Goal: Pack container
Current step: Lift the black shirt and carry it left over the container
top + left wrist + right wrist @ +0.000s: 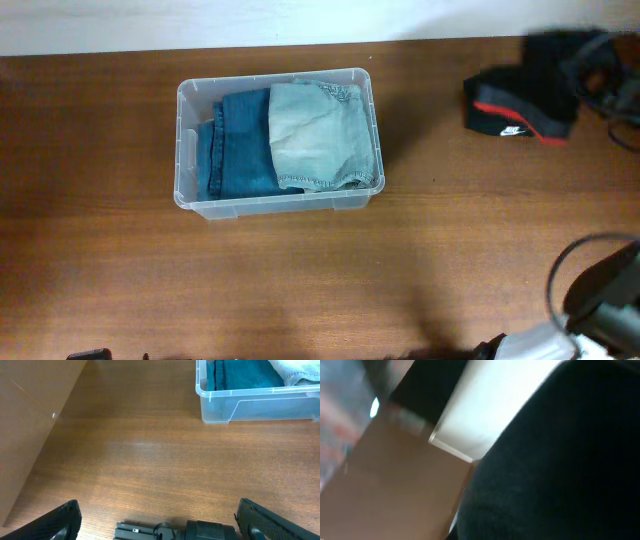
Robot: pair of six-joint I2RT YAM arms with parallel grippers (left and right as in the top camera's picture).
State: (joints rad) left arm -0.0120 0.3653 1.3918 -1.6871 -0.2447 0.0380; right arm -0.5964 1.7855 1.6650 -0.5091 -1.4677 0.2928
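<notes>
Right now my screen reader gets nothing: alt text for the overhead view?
A clear plastic container on a wooden table holds folded dark blue jeans beside a paler denim piece. A black item with red trim is held up by my right gripper at the far right.

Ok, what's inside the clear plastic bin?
Folded dark blue denim at left, folded pale denim overlapping it at right. The clear plastic bin's floor beneath is hidden.
</notes>
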